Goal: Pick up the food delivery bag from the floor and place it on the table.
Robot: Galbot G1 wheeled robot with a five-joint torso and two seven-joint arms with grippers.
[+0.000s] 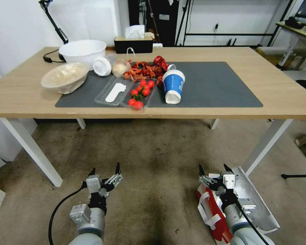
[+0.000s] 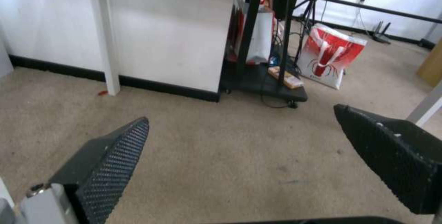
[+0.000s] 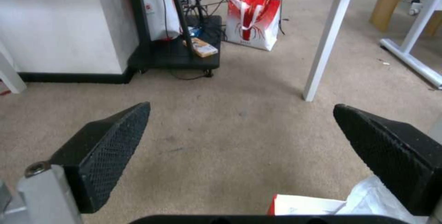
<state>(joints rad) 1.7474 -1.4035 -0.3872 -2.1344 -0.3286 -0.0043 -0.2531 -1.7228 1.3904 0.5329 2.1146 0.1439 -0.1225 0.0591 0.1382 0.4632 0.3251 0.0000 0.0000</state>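
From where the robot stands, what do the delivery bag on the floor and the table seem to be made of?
The food delivery bag looks like glossy coated fabric or plastic, red and white, with a shiny, crinkled silver lining, probably foil; it lies beside the open right hand. The table seems light wood or wood-look laminate, matte with faint grain, on white legs, likely painted metal. Its dark grey mat looks matte, perhaps felt or rubber.

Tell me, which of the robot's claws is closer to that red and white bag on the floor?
The right gripper hovers open directly over the food delivery bag; the left gripper, also open, hangs over bare floor away from it.
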